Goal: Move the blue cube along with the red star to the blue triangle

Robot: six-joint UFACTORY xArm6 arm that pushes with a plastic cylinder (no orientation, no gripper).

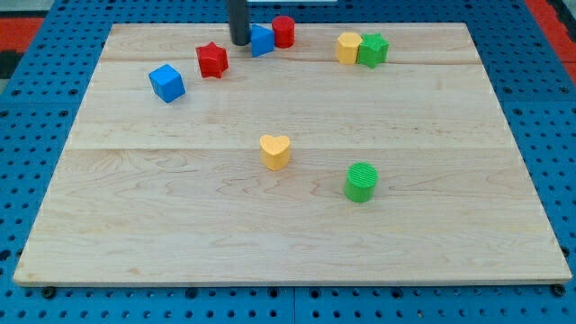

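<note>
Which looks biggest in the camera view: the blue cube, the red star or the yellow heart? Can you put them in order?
1. Blue cube and yellow heart: they look about the same, and the heart sits nearer the view's bottom, so I won't rank them.
2. Red star: slightly smaller.

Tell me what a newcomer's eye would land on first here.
First the dark rod, my tip, at the view's top beside the blue triangle and red cylinder. Left of it lie the red star and blue cube; the yellow heart sits alone mid-board.
</note>
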